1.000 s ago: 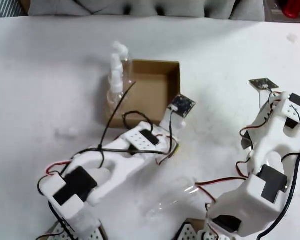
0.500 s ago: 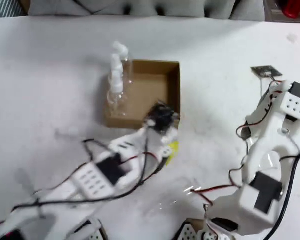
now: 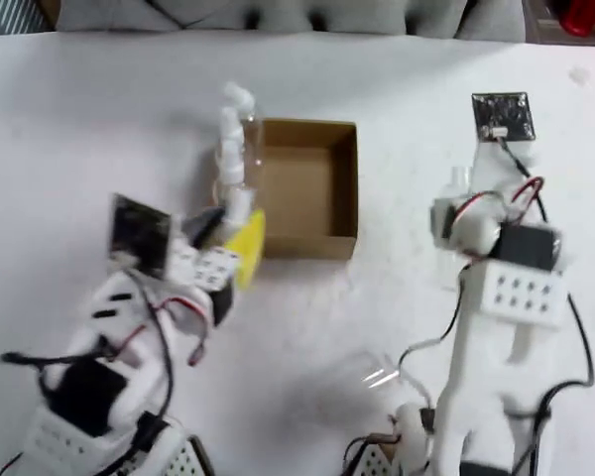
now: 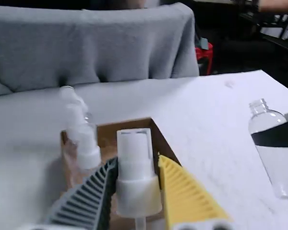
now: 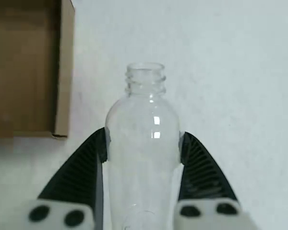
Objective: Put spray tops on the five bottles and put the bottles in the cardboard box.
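The spray top [image 4: 134,143] sits upright in the left gripper [image 4: 137,163], pinched at its white collar between a grey finger [image 4: 89,194] and a yellow finger [image 4: 182,194], its thin tube hanging below the collar. In the high view this gripper is left of centre, just beside the lower left corner of the cardboard box [image 3: 307,238], with the yellow finger touching or nearly touching the box's left wall; which of the two cannot be told.

The open bottle [image 5: 143,105], clear and with a bare threaded neck, stands upright in the right gripper [image 5: 144,136], whose two black fingers close against its sides below the shoulder. In the high view it is at centre right, well apart from the box, with bare table between them. The left wrist view shows the same bottle farther off, a dark band across its middle.

The box lies open in the upper middle of the high view. Capped bottles [image 3: 230,149], at least two by the white spray heads, stand upright along the inside of its left wall; the rest of the brown floor is bare.

The left arm [image 3: 109,367] rises from the lower left of the frame, the right arm [image 3: 486,367] from the lower right, both over a white table [image 3: 99,129]. A grey couch [image 4: 86,43] runs along the table's far edge
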Motion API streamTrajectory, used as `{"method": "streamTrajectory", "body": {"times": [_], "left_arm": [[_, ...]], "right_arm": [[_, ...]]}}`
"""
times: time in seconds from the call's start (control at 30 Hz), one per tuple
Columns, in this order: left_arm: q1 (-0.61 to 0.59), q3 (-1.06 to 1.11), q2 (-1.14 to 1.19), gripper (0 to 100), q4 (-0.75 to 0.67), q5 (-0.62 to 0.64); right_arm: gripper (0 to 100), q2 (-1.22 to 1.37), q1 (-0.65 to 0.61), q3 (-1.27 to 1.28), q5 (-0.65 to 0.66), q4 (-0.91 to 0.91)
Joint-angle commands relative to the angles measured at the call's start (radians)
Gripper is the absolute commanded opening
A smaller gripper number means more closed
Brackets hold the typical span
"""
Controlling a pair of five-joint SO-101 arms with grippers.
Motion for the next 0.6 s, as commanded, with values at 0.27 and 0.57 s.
{"method": "streamTrajectory", "body": {"times": [0.27,0.57], "left_arm": [[-0.274,-0.387,0.102,2,0.143,0.012],[-0.358,-0.786,0.340,2,0.245,0.012]], "right_arm": [[1.7,-0.306,-0.317,0.226,-0.118,-0.492],[1.6,-0.599,-0.568,0.621,-0.118,-0.900]]}}
